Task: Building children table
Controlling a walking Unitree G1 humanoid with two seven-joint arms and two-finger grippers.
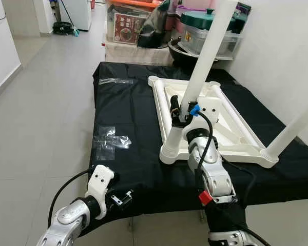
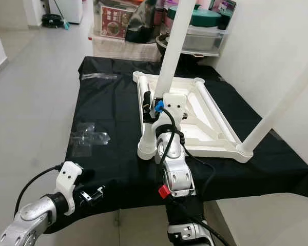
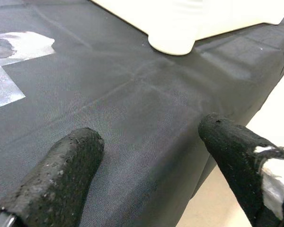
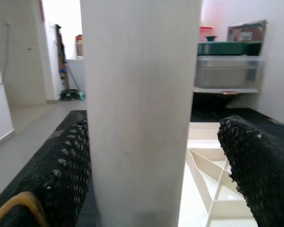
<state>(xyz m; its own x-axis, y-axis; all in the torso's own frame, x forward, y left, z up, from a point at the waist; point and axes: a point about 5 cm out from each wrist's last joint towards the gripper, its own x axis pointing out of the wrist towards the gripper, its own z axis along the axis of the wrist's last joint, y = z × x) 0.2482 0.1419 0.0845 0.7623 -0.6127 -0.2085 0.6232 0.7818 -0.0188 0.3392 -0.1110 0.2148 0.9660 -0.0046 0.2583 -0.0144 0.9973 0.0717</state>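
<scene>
Grey tiled floor (image 1: 46, 102) (glossy), white walls (image 1: 277, 46).

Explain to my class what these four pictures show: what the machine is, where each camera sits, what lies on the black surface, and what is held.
This is a humanoid robot with two silver arms ending in black two-fingered grippers. Two pictures come from cameras on its head, looking down; the other two sit on its wrists, looking along the fingers. Before it, a black cloth covers a table. On it lies an upside-down white children's table top, two legs pointing up, beside strips of clear tape. The right gripper has its fingers either side of the near white leg. The left gripper hangs open and empty by the cloth's front edge.
</scene>
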